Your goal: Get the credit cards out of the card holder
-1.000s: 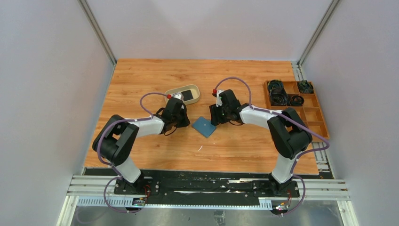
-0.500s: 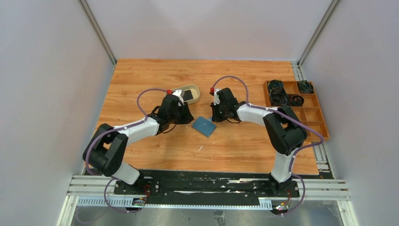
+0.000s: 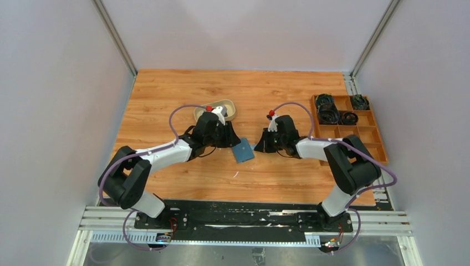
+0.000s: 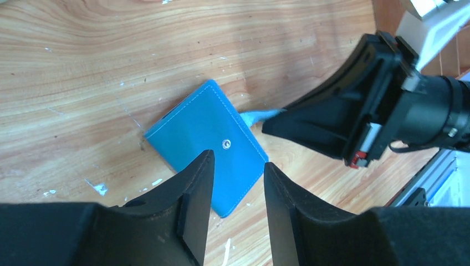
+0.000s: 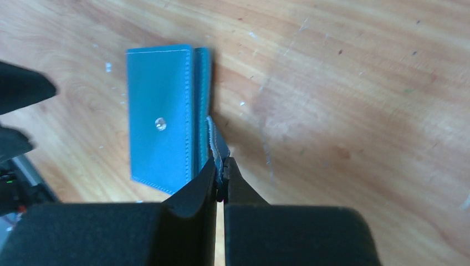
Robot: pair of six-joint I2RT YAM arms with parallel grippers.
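The teal-blue card holder [image 3: 243,150] lies folded on the wooden table between both arms. Its snap stud shows on the top face [image 4: 226,144] [image 5: 160,123]. My right gripper [image 3: 259,147] [image 5: 221,164] is shut on the thin snap tab [image 5: 213,134] sticking out of the holder's edge. That tab also shows in the left wrist view [image 4: 258,116]. My left gripper [image 3: 232,139] [image 4: 238,162] hangs open just above the holder's other side, with nothing between its fingers. The credit cards are hidden.
A beige oval tray [image 3: 230,106] sits behind the left wrist, partly covered by it. A wooden compartment box [image 3: 361,134] with coiled cables stands at the right table edge. White flecks [image 3: 236,174] dot the wood near the holder.
My right gripper has shut on the holder's tab. My left arm has swung right to the holder and its jaws have opened wider.
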